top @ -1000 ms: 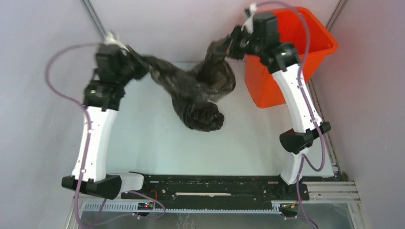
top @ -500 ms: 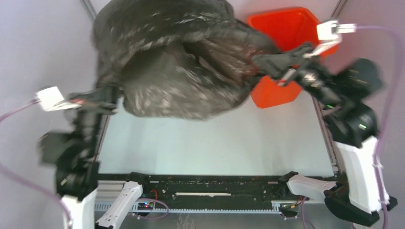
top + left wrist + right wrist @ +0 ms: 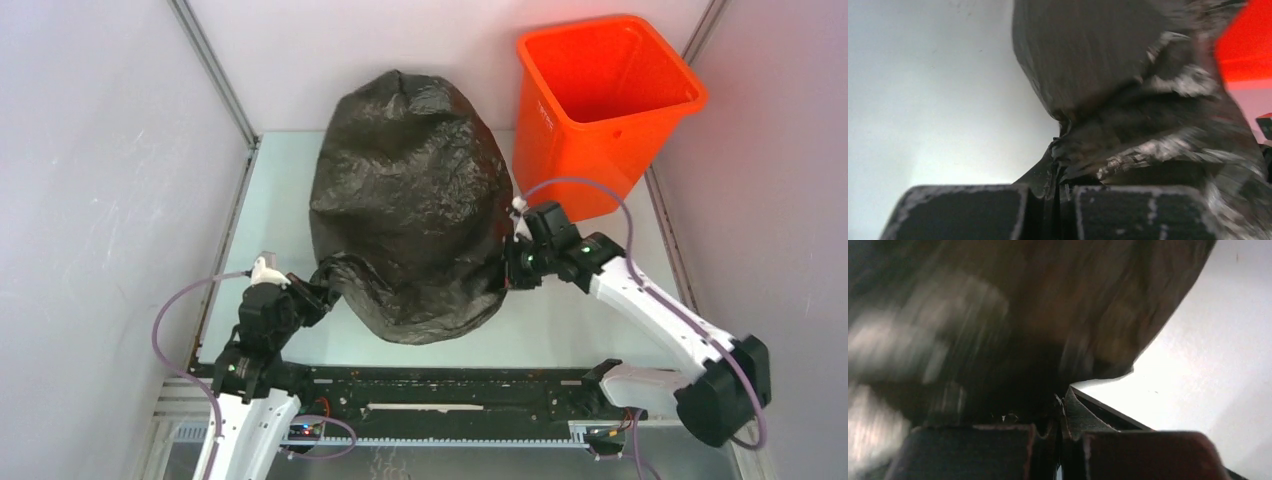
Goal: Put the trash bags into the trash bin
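One ballooned bag point(image 3: 410, 200) beside upright bin point(image 3: 570, 150)

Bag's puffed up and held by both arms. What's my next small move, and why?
Probably lift both arms together and swing right, toward the bin: the left gripper and right gripper have jaws shut on the near edge of the bag, which sits ballooned beside the bin, and the bin is empty.
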`<state>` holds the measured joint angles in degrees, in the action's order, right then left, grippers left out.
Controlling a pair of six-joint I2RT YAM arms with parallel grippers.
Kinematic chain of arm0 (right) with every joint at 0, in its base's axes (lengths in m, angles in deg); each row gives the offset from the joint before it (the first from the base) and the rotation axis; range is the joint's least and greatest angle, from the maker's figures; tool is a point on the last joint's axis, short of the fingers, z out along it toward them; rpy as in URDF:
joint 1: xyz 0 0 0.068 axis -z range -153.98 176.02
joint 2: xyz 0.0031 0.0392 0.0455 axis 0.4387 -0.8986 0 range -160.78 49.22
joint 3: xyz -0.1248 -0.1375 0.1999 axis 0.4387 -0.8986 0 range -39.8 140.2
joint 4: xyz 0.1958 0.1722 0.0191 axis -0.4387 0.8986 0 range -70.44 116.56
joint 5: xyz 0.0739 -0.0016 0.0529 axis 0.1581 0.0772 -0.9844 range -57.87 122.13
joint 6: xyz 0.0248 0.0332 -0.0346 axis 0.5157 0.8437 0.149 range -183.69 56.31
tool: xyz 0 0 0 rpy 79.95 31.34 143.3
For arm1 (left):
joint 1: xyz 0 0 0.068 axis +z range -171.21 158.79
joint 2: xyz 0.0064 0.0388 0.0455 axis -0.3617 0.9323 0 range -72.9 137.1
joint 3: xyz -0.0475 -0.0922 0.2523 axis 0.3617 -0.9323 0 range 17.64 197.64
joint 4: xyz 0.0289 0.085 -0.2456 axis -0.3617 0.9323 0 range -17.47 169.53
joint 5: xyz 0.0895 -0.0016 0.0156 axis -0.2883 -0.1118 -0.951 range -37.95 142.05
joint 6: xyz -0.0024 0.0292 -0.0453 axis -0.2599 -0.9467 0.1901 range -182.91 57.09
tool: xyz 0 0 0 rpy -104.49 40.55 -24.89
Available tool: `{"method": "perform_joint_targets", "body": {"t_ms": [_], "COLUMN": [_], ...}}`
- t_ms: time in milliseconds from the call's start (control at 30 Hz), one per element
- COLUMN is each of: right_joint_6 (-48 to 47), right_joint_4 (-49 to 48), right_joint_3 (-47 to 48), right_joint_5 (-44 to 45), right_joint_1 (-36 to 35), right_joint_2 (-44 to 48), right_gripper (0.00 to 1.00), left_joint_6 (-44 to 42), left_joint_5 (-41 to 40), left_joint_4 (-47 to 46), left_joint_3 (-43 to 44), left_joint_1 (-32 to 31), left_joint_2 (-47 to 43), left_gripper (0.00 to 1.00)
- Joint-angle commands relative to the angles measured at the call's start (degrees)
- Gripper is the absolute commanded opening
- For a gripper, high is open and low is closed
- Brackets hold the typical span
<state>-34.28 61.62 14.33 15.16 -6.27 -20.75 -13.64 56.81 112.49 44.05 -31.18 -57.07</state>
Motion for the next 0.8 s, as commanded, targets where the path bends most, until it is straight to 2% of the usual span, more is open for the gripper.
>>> {"method": "perform_joint_targets", "body": {"t_ms": [0,133,300,333,400,467,533,567,667,767], "right_joint_6": [-0.5,-1.8,-4.3,-4.4,-4.9,-5.6,-5.6,-5.6,-3.8,-1.9], "right_joint_4": [-4.9,-1.6,10.2,12.7,17.4,19.9,19.7,18.5,13.3,11.3], "right_joint_3": [8.7,23.9,53.1,59.8,72.6,80.0,78.8,74.8,54.3,40.9], "right_joint_5": [0.3,-0.1,0.0,-0.5,-1.1,-0.5,0.0,0.1,-0.4,-1.7], "right_joint_1": [-0.1,0.3,2.4,3.0,3.8,3.9,4.1,4.1,4.9,6.3], "right_joint_2": [4.4,-2.2,-12.6,-14.6,-17.7,-18.8,-16.9,-15.0,-6.4,-0.3], "right_gripper": [0.0,0.0,0.0,0.0,0.0,0.0,0.0,0.0,0.0,0.0], "left_joint_6": [2.9,-0.5,-7.9,-8.7,-10.1,-10.9,-11.2,-11.2,-9.1,-7.6], "left_joint_5": [2.8,3.3,4.0,4.3,4.7,4.0,1.2,-0.5,-6.8,-7.5], "left_joint_4": [-4.5,-9.4,-8.5,-7.8,-6.6,-6.1,-5.6,-5.5,-0.9,2.3], "left_joint_3": [7.9,21.9,50.9,59.2,68.3,75.0,73.6,70.7,59.7,50.7], "left_joint_1": [0.0,0.0,0.1,0.2,0.2,0.2,0.2,0.2,0.2,0.3], "left_joint_2": [2.5,14.7,31.6,34.3,38.3,39.7,38.2,36.5,29.9,24.0], "left_gripper": [0.0,0.0,0.0,0.0,0.0,0.0,0.0,0.0,0.0,0.0]}}
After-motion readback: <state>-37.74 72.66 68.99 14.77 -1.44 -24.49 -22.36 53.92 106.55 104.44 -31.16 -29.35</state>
